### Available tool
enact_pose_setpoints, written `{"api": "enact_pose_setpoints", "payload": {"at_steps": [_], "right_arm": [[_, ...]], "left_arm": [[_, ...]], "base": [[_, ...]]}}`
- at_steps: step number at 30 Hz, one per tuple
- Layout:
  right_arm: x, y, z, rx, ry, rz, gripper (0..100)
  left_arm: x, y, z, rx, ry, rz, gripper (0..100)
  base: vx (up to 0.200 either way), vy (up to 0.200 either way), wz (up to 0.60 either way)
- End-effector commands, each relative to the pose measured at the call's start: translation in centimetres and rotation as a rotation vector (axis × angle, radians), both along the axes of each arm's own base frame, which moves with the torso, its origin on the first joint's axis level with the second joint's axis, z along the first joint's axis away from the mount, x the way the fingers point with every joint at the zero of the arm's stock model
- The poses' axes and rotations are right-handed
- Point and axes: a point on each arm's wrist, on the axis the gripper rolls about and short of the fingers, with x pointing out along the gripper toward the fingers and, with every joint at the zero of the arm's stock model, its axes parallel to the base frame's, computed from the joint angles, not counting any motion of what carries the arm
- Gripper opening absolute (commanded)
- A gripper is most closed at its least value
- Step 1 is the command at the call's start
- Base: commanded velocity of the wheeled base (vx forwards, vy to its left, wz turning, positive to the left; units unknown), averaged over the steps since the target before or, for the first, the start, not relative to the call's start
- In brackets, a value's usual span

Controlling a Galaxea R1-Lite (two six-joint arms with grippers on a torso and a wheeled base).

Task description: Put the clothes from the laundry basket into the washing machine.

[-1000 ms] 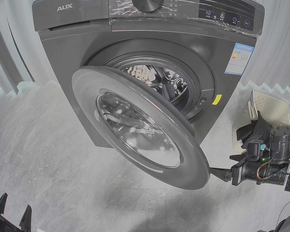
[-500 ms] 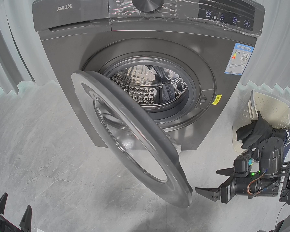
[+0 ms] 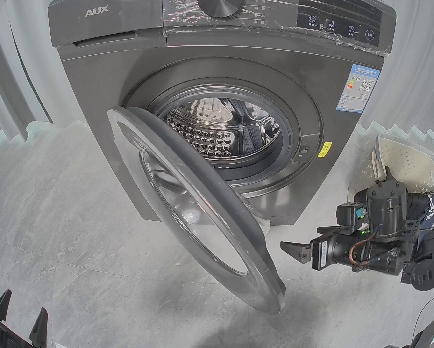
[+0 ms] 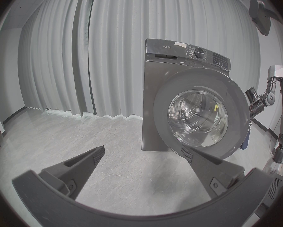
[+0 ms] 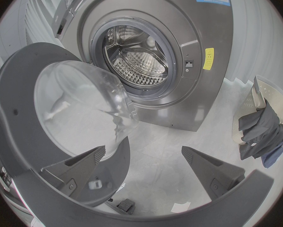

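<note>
The clothes (image 5: 261,126), a dark bundle with a blue piece under it, hung over the rim of the laundry basket (image 5: 273,95), which stood on the floor just beside the washing machine (image 3: 217,64), off its front corner on the robot's right. None of them lay in the machine's drum (image 3: 217,122), whose steel wall looked bare. The door (image 3: 197,204) stood swung out from the machine's front, leaving the opening partly free. The right hand (image 3: 305,240) hung low in front of the machine between the door's edge and the basket, its fingers spread wide and gripping nothing. The left hand (image 3: 23,303) was well away from the machine, also wide open and empty. By my reading, the door was only partly open and the first pick was not yet due: the right hand would need to push the door further open, then turn away from the machine, come down over the bundle and close on a good fold of cloth. The right wrist view gave the clothes plainly, where the head view had the right arm across most of them. The left wrist view showed the door's outer face, with the drum seen through its glass.
</note>
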Motion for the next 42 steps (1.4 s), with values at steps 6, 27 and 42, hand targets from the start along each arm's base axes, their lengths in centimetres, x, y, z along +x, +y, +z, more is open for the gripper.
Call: {"api": "enact_pose_setpoints", "payload": {"at_steps": [6, 27, 42], "right_arm": [[1.4, 2.3, -1.8, -0.025, 0.031, 0.027, 100], [-2.8, 4.6, -2.8, 0.049, 0.011, 0.276, 100], [2.0, 1.6, -0.8, 0.091, -0.097, 0.068, 100]], "left_arm": [[0.1, 0.0, -0.4, 0.001, 0.017, 0.001, 100], [0.1, 0.0, -0.4, 0.001, 0.020, 0.001, 100], [0.1, 0.0, -0.4, 0.001, 0.018, 0.001, 100]], "base": [[0.000, 0.000, 0.00], [0.000, 0.000, 0.00], [0.000, 0.000, 0.00]]}}
